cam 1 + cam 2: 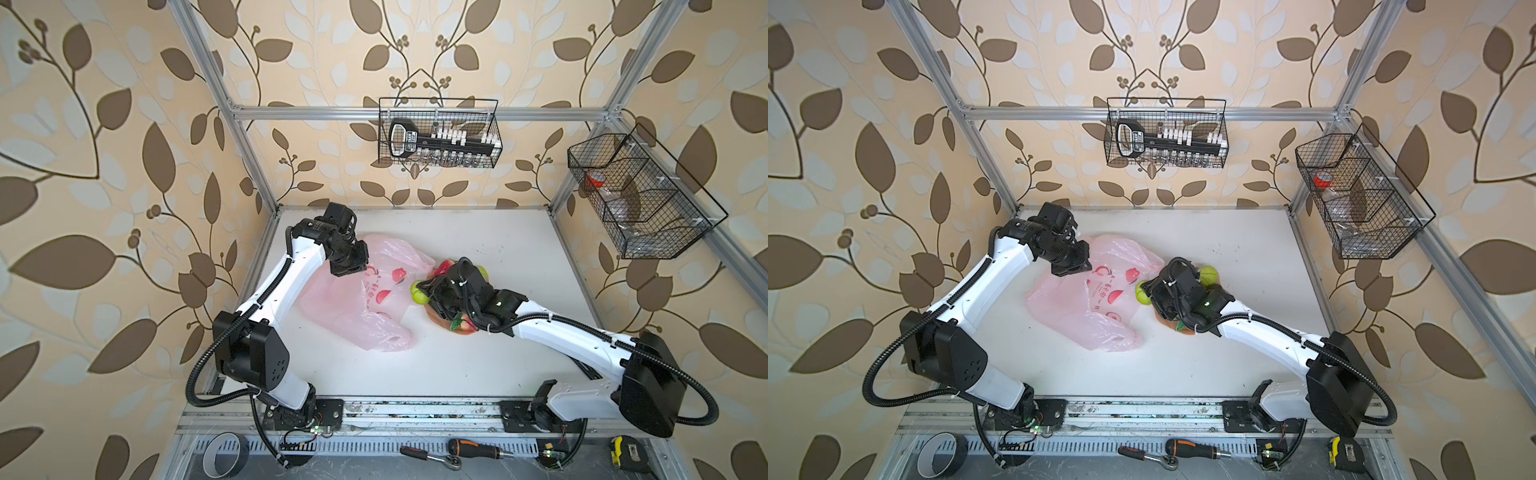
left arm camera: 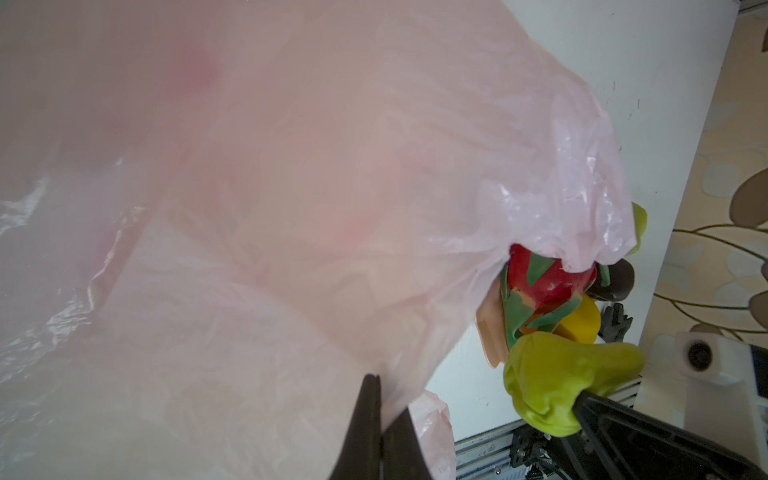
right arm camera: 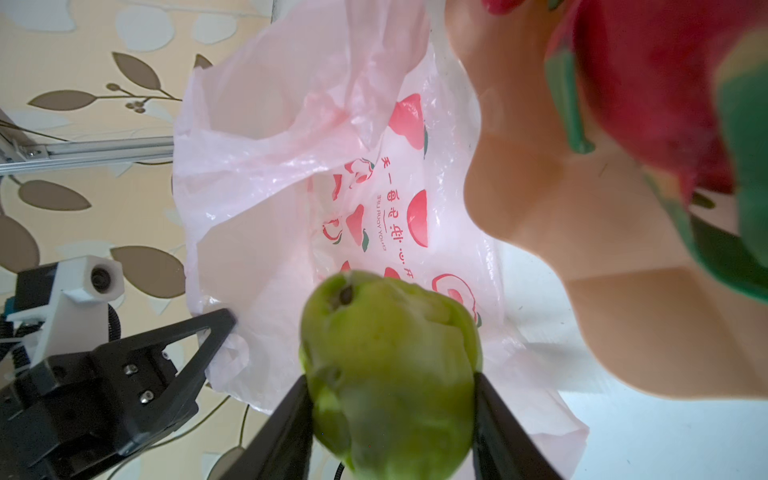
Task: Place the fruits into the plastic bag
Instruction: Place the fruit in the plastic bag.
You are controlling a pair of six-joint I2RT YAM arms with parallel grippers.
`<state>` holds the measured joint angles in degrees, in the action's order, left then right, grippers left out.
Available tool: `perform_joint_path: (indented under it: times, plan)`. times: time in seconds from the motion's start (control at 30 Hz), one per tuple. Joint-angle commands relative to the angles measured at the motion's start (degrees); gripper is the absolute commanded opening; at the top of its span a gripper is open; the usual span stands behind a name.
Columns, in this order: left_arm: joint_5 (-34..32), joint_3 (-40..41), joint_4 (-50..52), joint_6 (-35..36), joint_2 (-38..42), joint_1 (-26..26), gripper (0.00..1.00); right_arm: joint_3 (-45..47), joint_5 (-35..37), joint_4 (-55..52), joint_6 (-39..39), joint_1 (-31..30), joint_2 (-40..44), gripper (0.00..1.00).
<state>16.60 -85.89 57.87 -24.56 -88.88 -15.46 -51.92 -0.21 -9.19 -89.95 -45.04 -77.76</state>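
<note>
— Over the white tabletop [image 1: 457,365], what do both top views show?

— A thin, crinkly, translucent pale-pink plastic bag [image 1: 357,299] lies crumpled mid-table, with the left gripper [image 1: 351,270] at its far edge. Just beside the bag sits a peach-coloured wavy-edged plate [image 1: 1165,319], mostly hidden under the right arm. The right gripper [image 1: 424,291] hangs between the two with a glossy green toy pear [image 1: 417,292].

— And the left wrist view?

— The left jaws are pinched tight on a fold of the bag's rim. I'd judge that is to hold the mouth up and open. Past the film's edge a red-and-green toy dragon fruit [image 2: 544,278], a yellow lemon [image 2: 582,322] and a dark brown fruit [image 2: 617,280] are heaped on the plate, the pear just beside them.

— The right wrist view?

— The right jaws clamp the pear on both flanks. Straight ahead the bag's mouth gapes, its printed inner wall showing, and the left gripper's fingertip [image 3: 222,318] touches one corner of the rim. I see no fruit inside.

— Room to move?

— The way from plate to mouth is short and unblocked. The rim away from the held corner sags, so a low entry could snag the film, I think. Bare table lies open on the near side.
</note>
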Motion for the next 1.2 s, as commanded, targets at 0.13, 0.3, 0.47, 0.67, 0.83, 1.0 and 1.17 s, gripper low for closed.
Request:
perform_joint_path:
  times: [0.13, 0.3, 0.47, 0.67, 0.83, 1.0, 1.17]
  plan:
    - [2.51, -1.11, 0.8, -0.37, 2.38, -0.97, 0.0, 0.12, -0.5, 9.25, -6.2, -4.47, -6.65, 0.43]
    - [3.17, -1.13, 1.37, -0.32, 2.81, -0.97, 0.0, -0.96, -0.5, 14.49, -7.9, -6.68, -11.49, 0.43]
    - [3.54, -1.03, 1.55, -0.21, 3.44, -1.06, 0.0, -2.47, -0.88, 18.65, -9.05, -8.16, -16.28, 0.42]
    - [4.47, -0.79, 1.33, -0.27, 3.99, -1.15, 0.0, -5.45, -2.42, 22.7, -9.79, -8.86, -22.14, 0.41]
    - [4.76, -0.29, 1.28, -0.22, 4.61, -1.41, 0.0, -10.05, -3.93, 23.25, -9.28, -9.41, -26.99, 0.41]
    - [4.75, 0.25, 1.02, -0.14, 5.25, -1.5, 0.0, -14.01, -4.67, 23.0, -10.5, -10.52, -31.46, 0.41]
    - [4.46, 0.98, 0.75, 0.17, 5.54, -1.61, 0.0, -18.63, -5.73, 23.65, -11.21, -11.64, -36.26, 0.41]
